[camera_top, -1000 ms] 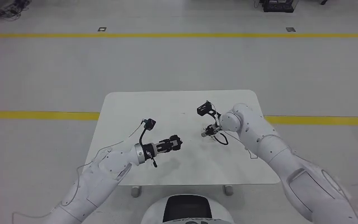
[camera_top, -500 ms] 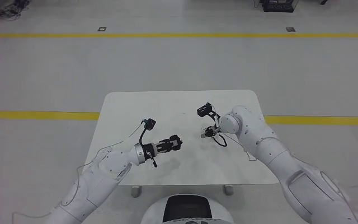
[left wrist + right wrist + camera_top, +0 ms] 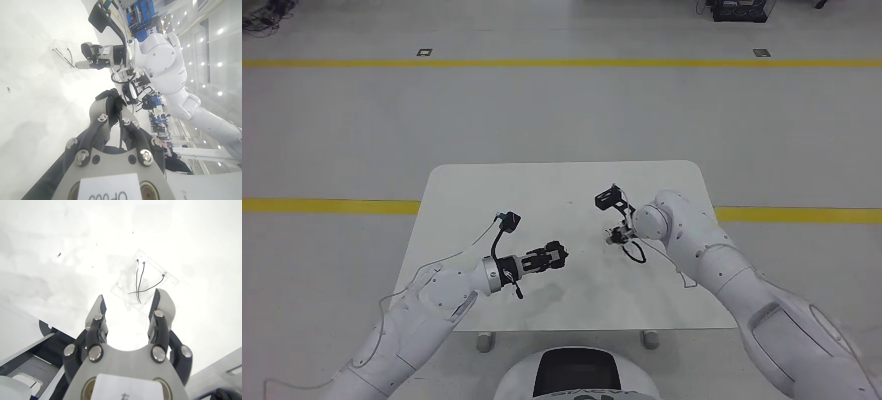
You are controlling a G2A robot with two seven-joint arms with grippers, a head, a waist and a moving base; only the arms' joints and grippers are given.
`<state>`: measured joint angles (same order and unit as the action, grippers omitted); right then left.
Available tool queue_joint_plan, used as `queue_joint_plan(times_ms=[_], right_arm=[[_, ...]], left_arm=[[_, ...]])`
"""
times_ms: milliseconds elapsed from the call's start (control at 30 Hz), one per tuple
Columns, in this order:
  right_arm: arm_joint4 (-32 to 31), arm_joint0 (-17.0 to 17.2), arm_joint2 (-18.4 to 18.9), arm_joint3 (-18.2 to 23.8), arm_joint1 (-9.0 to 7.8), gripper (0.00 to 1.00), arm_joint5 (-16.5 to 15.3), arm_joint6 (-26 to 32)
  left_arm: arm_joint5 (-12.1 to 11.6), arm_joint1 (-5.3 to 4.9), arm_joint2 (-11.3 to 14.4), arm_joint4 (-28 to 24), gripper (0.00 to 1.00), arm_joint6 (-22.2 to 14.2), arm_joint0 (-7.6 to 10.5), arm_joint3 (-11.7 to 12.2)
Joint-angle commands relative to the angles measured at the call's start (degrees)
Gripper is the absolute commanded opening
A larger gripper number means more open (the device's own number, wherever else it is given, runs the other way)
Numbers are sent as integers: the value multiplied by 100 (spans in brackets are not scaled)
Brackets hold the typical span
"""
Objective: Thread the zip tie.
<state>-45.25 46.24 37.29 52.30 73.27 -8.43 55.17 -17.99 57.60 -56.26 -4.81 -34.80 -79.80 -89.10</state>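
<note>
- Three thin black zip ties (image 3: 139, 283) lie crossed inside a clear square plastic tray (image 3: 171, 278), which sits on the white surface (image 3: 542, 190).
- Right tool (image 3: 129, 295): fingers spread wide apart, pointing down at the tray, tips just beside its edge.
- Left tool (image 3: 111, 96): fingers pressed together on what looks like a fourth thin black zip tie (image 3: 119, 132). Its strap runs back between the fingers.
- Left tool hangs above the surface, well apart from the tray, and points toward the right tool.

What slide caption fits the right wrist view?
Open right claw facing a clear tray with three black zip ties.
</note>
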Motion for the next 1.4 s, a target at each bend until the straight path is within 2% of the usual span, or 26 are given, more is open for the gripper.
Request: queue_joint_plan(times_ms=[0, 167, 400, 733, 1033, 1367], right_arm=[[-2, -27, -17, -101, 30, 33, -11, -34], [24, -106, -89, -416, 134, 25, -56, -126], [69, -244, -242, -957, 334, 26, -134, -302], [4, -389, -504, -1731, 669, 22, -260, -698], [-261, -508, -716, -2240, 956, 18, -145, -1062], [-430, -611, -853, -2720, 1246, 13, -65, -1204]], left_arm=[[0, 0, 0, 0, 0, 0, 0, 0], [0, 0, 0, 0, 0, 0, 0, 0], [0, 0, 0, 0, 0, 0, 0, 0], [0, 0, 0, 0, 0, 0, 0, 0], [0, 0, 0, 0, 0, 0, 0, 0], [0, 0, 0, 0, 0, 0, 0, 0]])
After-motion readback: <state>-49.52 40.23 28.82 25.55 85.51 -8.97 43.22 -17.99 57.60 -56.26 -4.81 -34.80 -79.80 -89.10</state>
